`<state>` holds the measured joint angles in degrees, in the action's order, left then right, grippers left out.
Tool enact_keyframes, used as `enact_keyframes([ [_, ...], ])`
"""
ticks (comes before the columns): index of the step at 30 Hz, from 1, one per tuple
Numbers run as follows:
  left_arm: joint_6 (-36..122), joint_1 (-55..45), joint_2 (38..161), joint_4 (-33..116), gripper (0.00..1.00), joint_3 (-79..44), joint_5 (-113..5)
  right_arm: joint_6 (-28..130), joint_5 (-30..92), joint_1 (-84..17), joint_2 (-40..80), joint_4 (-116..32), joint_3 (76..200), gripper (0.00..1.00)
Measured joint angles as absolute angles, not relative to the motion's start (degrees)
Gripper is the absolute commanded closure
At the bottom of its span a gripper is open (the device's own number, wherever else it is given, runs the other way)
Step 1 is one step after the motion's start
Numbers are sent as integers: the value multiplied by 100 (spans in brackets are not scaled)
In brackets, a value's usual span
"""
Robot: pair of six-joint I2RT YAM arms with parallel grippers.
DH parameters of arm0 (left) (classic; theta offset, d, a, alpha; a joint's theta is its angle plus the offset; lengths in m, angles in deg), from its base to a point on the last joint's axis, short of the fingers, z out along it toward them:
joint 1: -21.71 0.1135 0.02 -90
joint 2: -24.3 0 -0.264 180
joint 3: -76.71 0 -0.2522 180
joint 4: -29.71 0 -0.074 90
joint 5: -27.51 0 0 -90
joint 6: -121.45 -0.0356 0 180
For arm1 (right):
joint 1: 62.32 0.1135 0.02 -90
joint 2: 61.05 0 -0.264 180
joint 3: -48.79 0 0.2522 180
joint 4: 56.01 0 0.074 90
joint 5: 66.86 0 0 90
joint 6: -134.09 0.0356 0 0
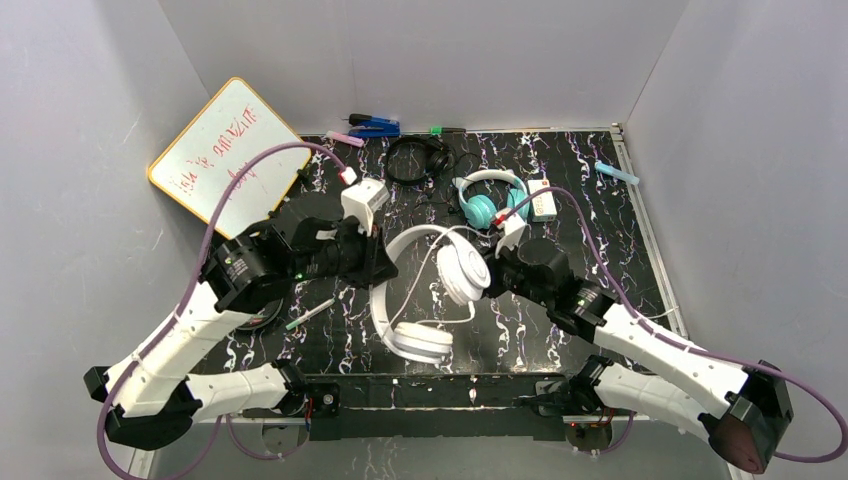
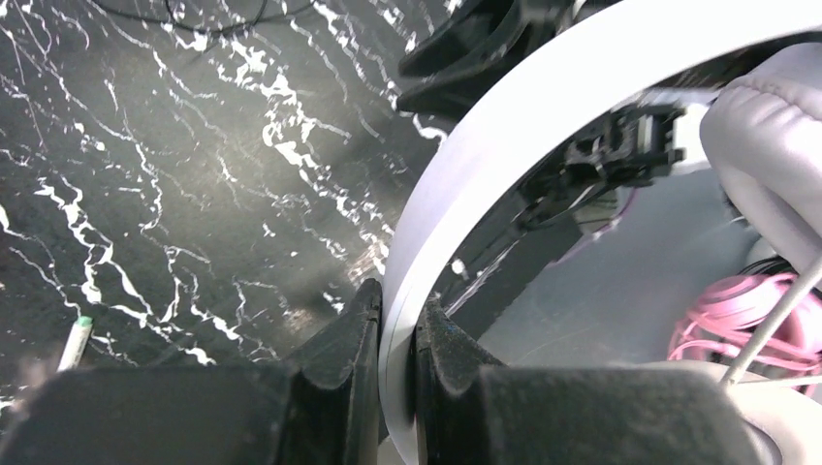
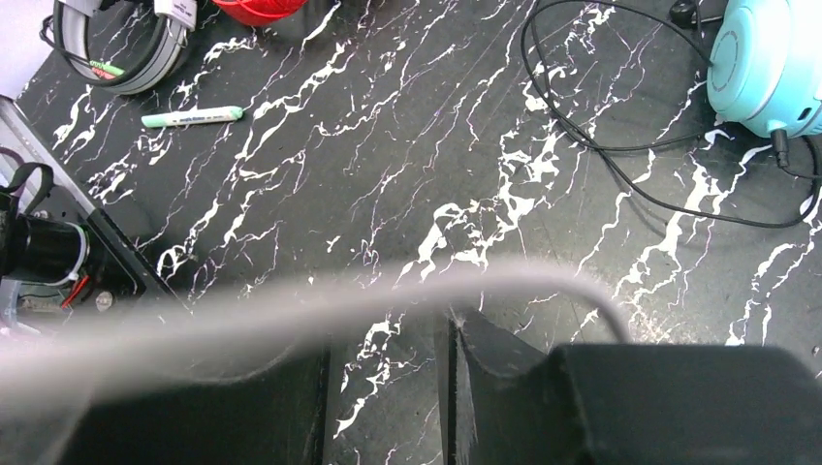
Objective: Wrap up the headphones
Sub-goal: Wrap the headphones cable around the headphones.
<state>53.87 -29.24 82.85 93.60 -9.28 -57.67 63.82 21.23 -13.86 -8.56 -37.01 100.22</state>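
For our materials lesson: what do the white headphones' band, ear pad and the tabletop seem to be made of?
Band: smooth white plastic, by its even surface and soft sheen. Ear pad: probably faux leather over padding; it puckers into soft folds. Tabletop: black with white marble veining, slightly glossy; likely a printed laminate or sheet, though stone cannot be excluded.

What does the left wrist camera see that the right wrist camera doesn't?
Left wrist only: the left gripper shut on the white headphones' band, and a padded white cup. Right wrist only: the teal cup with its black cord, a red pair's edge, and a blurred white cord across the right gripper. Both: the black marbled table and a marker.
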Motion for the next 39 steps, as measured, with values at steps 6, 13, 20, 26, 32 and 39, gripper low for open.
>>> enact_keyframes([
  [6, 5900, -2924, 8680, 9663, 100, 139, -5826, 6364, 2184, -1386, -1230, -4195, 9530, 49],
  [13, 6368, -2924, 8774, 9736, 100, 370, -5874, 6347, 2678, -1388, -1626, -4414, 9487, 27],
  [20, 6558, -2924, 8888, 9816, 100, 379, -6031, 6336, 2976, -1390, -2270, -4350, 9487, 12],
  [26, 6674, -2924, 8951, 9978, 100, 532, -6222, 6196, 2639, -1390, -2513, -4145, 9502, 2],
  [32, 6786, -2924, 8978, 10081, 100, 626, -6359, 5977, 2044, -1390, -2321, -3869, 9572, 1],
  [39, 6860, -2924, 8991, 10214, 100, 753, -6431, 5783, 1944, -1405, -1827, -3821, 9694, 1],
])
